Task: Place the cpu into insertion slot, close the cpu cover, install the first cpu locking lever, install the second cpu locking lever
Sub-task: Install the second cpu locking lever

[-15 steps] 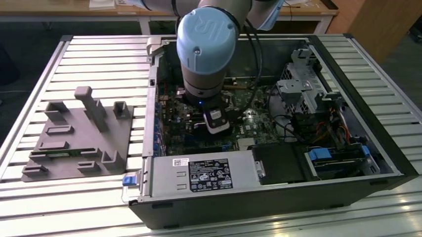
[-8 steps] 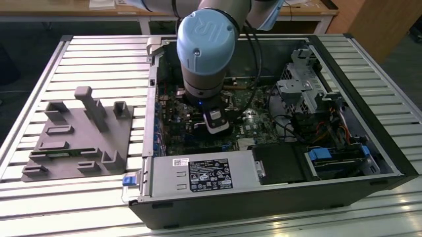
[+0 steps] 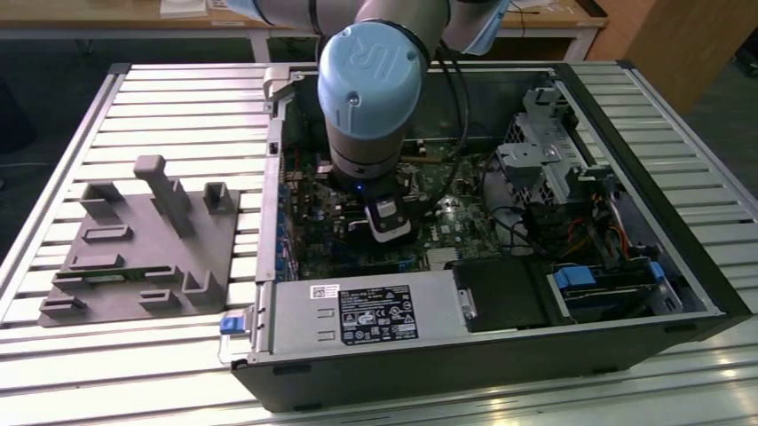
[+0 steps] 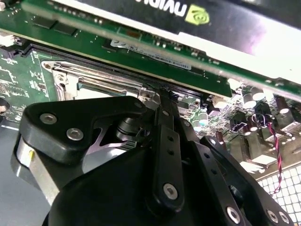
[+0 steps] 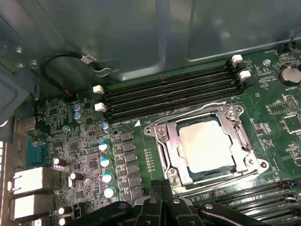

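In the first wrist view the cpu (image 5: 207,143) lies flat with its pale metal face up in the insertion slot (image 5: 170,179). The shiny cpu cover (image 5: 171,146) is down around the chip like a frame. A thin wire lever (image 5: 207,106) runs along the cover's edge on the memory-slot side. My gripper (image 5: 162,186) shows its black fingers pressed together, just off the socket's corner and holding nothing. In the second wrist view the gripper (image 4: 161,93) has its tip at the silver cover (image 4: 94,77). The exterior view shows the gripper (image 3: 382,238) lowered into the open computer case over the motherboard.
Long black memory slots (image 5: 169,92) lie beside the socket. A black expansion card (image 4: 188,14) stands close above the gripper. The case holds a power supply (image 3: 367,311) and a drive cage (image 3: 545,151). A grey fixture (image 3: 137,257) sits on the slatted table at the exterior view's left.
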`<control>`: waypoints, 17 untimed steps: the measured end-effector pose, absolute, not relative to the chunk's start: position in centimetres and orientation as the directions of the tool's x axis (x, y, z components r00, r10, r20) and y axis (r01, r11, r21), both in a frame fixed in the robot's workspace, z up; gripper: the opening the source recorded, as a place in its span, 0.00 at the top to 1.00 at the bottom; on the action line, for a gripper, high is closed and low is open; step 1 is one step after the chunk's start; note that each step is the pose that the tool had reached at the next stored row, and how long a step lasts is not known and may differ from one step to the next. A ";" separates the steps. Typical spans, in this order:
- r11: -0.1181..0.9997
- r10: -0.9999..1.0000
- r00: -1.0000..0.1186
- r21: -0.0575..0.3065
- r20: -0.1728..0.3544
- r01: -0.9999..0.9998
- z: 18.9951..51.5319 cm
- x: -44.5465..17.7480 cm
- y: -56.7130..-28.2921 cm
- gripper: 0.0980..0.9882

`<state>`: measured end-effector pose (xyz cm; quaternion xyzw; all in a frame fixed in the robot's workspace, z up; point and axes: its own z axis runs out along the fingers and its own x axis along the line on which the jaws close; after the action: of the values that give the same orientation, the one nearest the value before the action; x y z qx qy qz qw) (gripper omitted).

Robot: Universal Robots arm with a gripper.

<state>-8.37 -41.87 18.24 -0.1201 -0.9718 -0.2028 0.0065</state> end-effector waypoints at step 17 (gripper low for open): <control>0.907 0.252 -0.967 0.337 0.046 0.253 20.6 -7.4 -41.7 0.99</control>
<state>-7.39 -41.72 20.58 -0.1292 -0.9765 -0.1728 0.0009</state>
